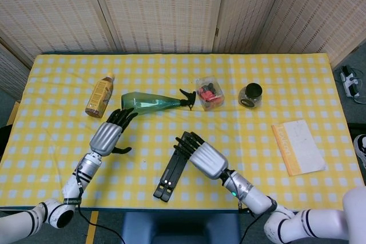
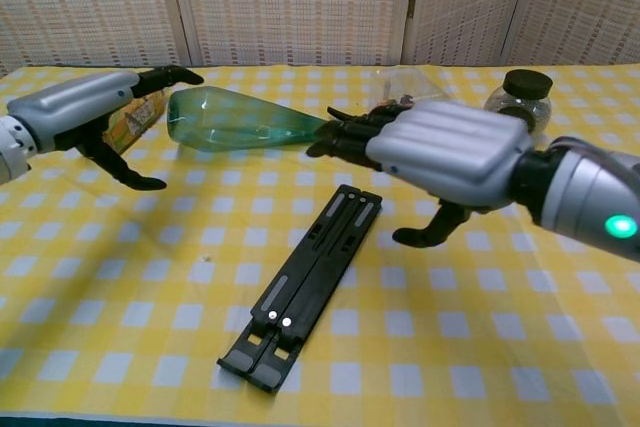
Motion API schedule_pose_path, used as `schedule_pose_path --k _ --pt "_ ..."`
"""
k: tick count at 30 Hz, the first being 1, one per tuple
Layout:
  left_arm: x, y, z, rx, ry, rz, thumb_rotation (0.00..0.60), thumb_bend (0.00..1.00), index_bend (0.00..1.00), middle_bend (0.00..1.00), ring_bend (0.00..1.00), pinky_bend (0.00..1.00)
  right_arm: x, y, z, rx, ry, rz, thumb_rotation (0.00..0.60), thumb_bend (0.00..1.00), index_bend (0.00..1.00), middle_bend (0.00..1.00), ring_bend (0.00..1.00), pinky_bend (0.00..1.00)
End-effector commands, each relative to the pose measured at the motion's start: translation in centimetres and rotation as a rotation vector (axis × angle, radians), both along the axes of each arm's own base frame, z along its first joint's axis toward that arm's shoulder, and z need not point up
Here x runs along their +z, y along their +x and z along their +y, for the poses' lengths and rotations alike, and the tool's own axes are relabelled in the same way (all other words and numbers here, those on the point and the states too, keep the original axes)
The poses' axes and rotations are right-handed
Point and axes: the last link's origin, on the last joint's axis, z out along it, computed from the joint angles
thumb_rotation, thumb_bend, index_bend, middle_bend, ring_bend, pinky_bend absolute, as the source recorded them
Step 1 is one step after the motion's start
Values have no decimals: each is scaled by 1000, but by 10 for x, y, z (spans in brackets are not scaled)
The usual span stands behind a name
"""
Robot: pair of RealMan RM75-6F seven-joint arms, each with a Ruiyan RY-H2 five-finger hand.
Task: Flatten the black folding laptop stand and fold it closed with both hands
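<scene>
Both hands are held spread and empty above the yellow checked tablecloth (image 1: 286, 84), left hand (image 1: 106, 136) well aside and right hand (image 1: 204, 159) just beside the black laptop stand (image 2: 305, 285), which is seen lying flat and folded shut, apparently released.

Both robot hands (image 1: 107, 135) (image 1: 203, 158) empty, fingers spread
</scene>
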Motion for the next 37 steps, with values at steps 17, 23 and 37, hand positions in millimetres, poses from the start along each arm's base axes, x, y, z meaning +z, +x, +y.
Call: schedule_pose_path --k 17,23,37 --pt "92 -78 -82 229 261 54 600 196 3 0 0 0 155 -178 73 -592 -367 -280 600 328 0 15 58 59" --pt "105 -90 -111 264 322 48 600 197 3 0 0 0 169 -199 94 -658 -426 -323 600 328 0 15 54 58" --pt "108 -88 -142 263 298 19 600 197 0 0 0 0 175 -193 102 -601 -400 -384 600 328 0 13 50 40"
